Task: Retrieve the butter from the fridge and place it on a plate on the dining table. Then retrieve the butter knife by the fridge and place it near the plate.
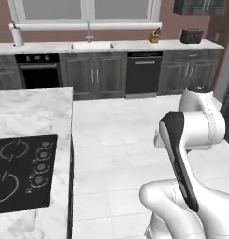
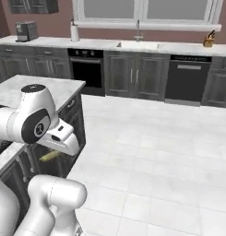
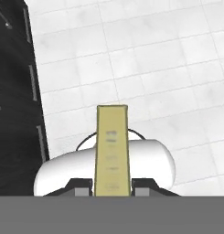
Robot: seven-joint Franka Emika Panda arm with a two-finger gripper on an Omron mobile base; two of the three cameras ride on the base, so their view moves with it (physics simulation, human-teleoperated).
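Right now you have the butter (image 3: 112,151) pinched between the gripper (image 3: 112,185), whose two dark fingertips (image 3: 82,186) sit nearly closed against its long sides. In the hand view it is a slim, pale yellow stick with square edges and faint grey markings down its top face, pointing away from the hand over the white tiled floor (image 3: 159,64). Its near end is cut off behind the fingers. In the right base view you get just a yellow sliver of it (image 2: 50,156) under the white wrist, beside the dark cabinet front (image 2: 74,123) of the marble counter (image 1: 32,112). That counter's black cooktop (image 1: 22,170) is cropped at the left edge of the left base view. Along the far wall, a knife block (image 1: 155,35) and a toaster (image 1: 191,36) are small and blurry.
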